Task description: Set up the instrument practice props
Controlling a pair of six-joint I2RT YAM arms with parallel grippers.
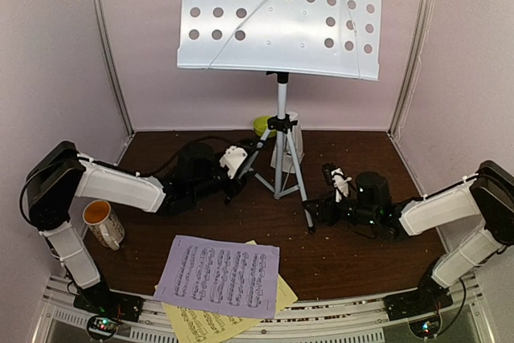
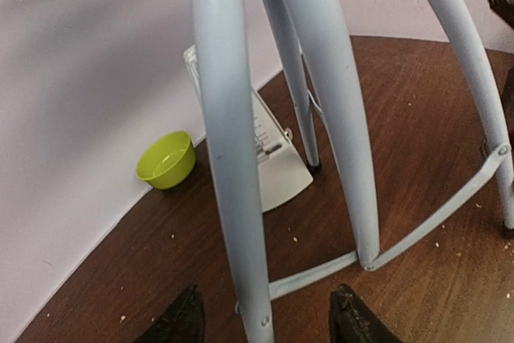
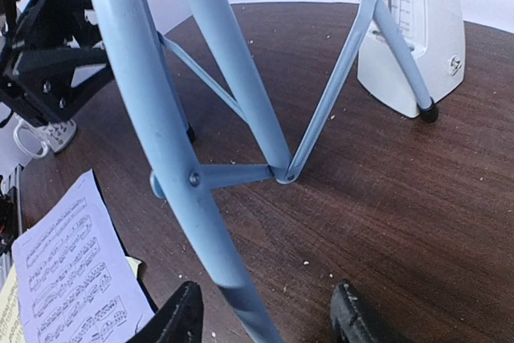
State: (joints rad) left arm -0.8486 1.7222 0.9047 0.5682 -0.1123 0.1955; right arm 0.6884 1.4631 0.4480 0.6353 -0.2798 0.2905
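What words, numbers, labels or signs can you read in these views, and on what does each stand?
No text can be read.
Lavender page: printed music staves, any words too small.
Yellow page: the same.
Metronome: scale marks and a round emblem, too blurred.

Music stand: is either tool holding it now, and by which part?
Nothing is held. The left tool stands open astride one tripod leg; the right tool stands open astride another tripod leg.

white-shelled arms with black joints and black cables.
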